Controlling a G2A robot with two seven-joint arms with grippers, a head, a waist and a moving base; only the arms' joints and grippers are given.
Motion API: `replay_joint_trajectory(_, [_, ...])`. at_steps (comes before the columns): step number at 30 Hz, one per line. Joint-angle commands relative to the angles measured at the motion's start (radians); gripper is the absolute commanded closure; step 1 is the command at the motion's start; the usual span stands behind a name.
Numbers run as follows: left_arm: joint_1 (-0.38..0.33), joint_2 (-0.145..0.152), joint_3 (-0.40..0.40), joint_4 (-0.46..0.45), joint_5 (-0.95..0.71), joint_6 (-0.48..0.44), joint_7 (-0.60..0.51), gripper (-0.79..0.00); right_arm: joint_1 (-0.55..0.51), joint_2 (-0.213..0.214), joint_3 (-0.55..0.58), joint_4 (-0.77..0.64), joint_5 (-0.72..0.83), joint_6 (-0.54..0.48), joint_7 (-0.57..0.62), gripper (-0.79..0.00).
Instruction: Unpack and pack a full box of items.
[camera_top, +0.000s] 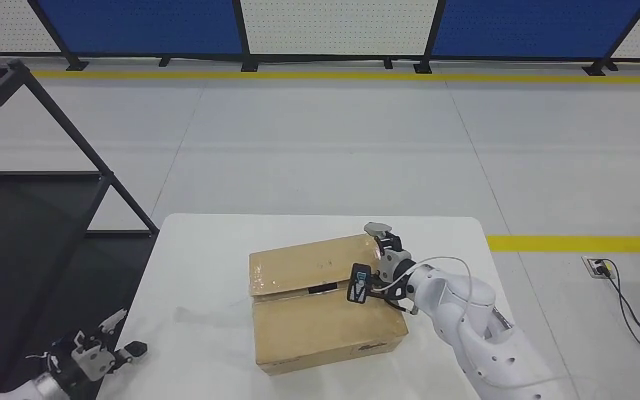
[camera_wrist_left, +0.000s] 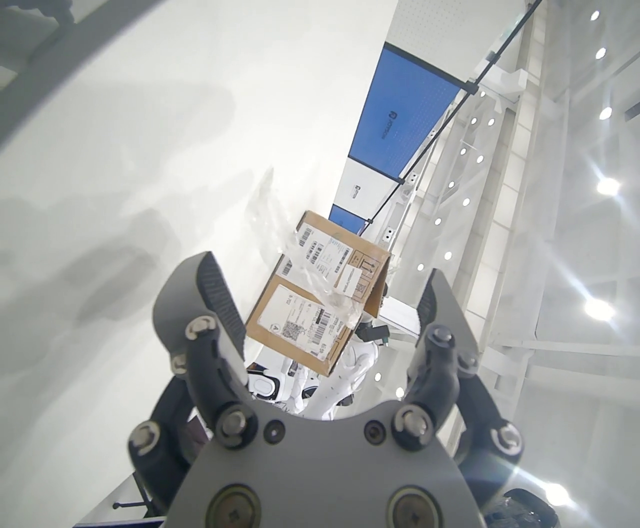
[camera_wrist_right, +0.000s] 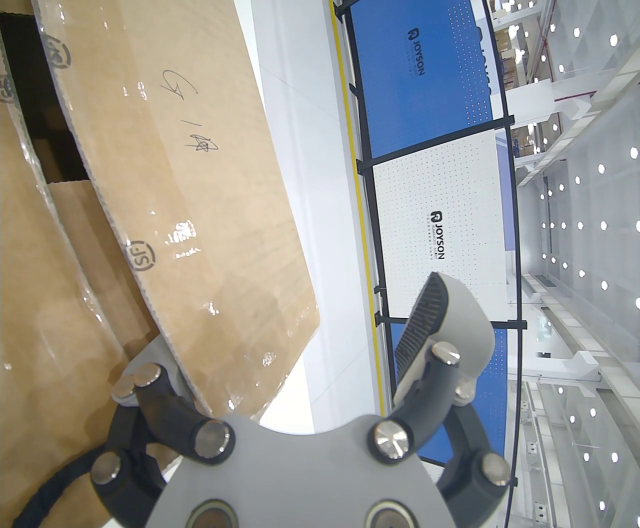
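My right gripper (camera_top: 385, 238) sits at the far right corner of the box (camera_top: 320, 310), and I judge this is the flap-opening step. My fingers are spread wide with nothing pinched. One finger (camera_wrist_right: 430, 320) stands free in the air, and the other is tucked behind the corner of the far flap (camera_wrist_right: 200, 200), so the cardboard lies between them. I think that is on purpose: with a finger under the board I can lever the flap up instead of squeezing it. The flap is raised a little, leaving a dark gap along the seam, but I cannot make out what is inside. Shiny clear tape clings to the flap edges, and it may drag or spring the flap back. My left gripper (camera_wrist_left: 321, 266) hangs by the near left edge of the table (camera_top: 200, 270), well apart from the box, fingers wide open and empty. My guess is that it is parked there to stay out of the way. The box rests flat near the middle of the plain white tabletop, with paper labels (camera_wrist_left: 300, 320) on one side. A black metal rack (camera_top: 60, 200) stands to the left. Beyond the table lie pale floor, a yellow line (camera_top: 300, 74) and blue and white partition panels (camera_top: 340, 25).
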Motion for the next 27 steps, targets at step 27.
replay_joint_trajectory(27, [0.122, -0.029, 0.006, -0.175, -0.205, -0.290, -0.215, -0.785, -0.090, 0.050, 0.257, -0.091, 0.118, -0.103, -0.190, -0.785])
